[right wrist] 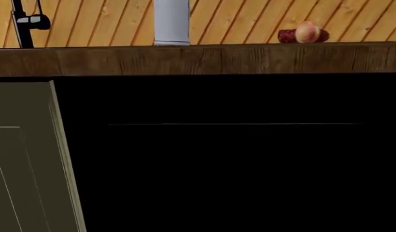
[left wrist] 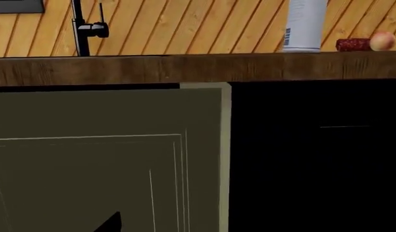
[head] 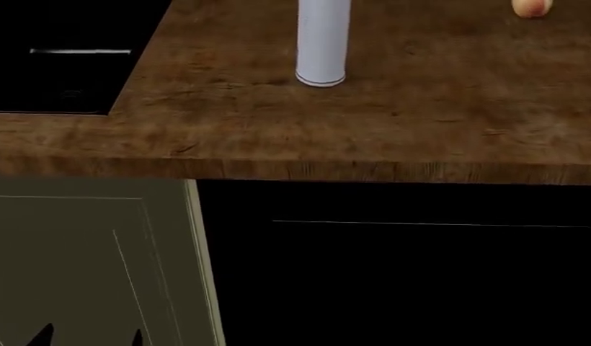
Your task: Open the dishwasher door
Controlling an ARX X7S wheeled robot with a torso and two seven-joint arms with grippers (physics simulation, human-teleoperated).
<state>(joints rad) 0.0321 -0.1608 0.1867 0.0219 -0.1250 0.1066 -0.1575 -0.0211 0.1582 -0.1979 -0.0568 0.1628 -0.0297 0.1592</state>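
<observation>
Left gripper tips low in head view, aperture unclear; closed dishwasher door beside; right gripper unseen.

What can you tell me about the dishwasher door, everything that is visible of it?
The dishwasher door is a wide, flat, glossy black panel with one thin pale horizontal line across its upper part. It stands upright and looks closed, directly under the wooden countertop, with the olive-green cabinet door beside it. No gripper touches it.

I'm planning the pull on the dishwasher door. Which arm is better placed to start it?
Probably the right. The right wrist view is almost filled by the dishwasher door, while the left wrist view mostly faces the green cabinet door beside it. Neither gripper's opening shows.
</observation>
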